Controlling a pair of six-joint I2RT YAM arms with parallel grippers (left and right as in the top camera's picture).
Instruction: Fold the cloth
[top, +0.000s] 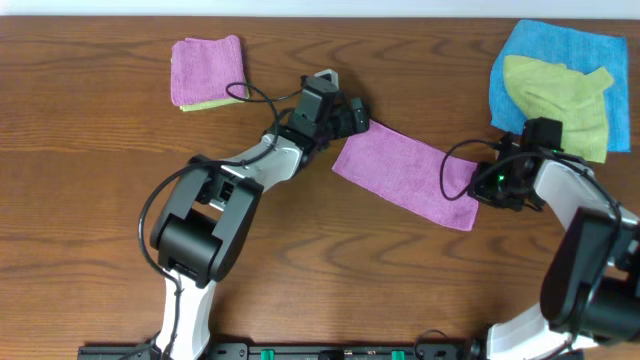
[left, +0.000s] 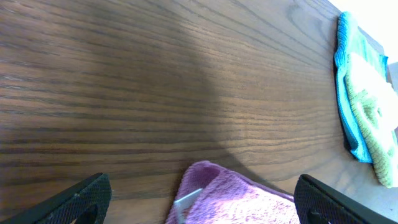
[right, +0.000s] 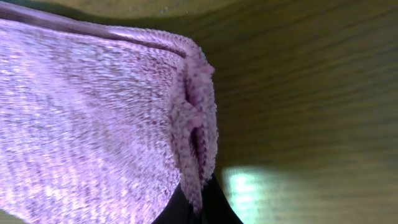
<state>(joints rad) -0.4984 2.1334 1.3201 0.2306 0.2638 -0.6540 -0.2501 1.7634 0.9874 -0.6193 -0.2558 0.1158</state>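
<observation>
Dark wood-grain desk (top: 100, 200) seen from overhead: the purple cloth (top: 405, 172) lies slanted right of the middle, with the left tool (top: 358, 118) just beside its upper-left corner, the right tool (top: 488, 185) at its lower-right end, and a yellow-green cloth (top: 560, 95) piled on a blue cloth (top: 560, 40) in the far right corner. Left wrist view shows that tool's fingers (left: 78, 200) spread wide, the purple cloth's corner and its white tag (left: 186, 200) sitting between them, not gripped. Right wrist view is about half purple fuzz, half bare desk, and the right tool is pressed together, pinching a bunched edge of the purple cloth.
</observation>
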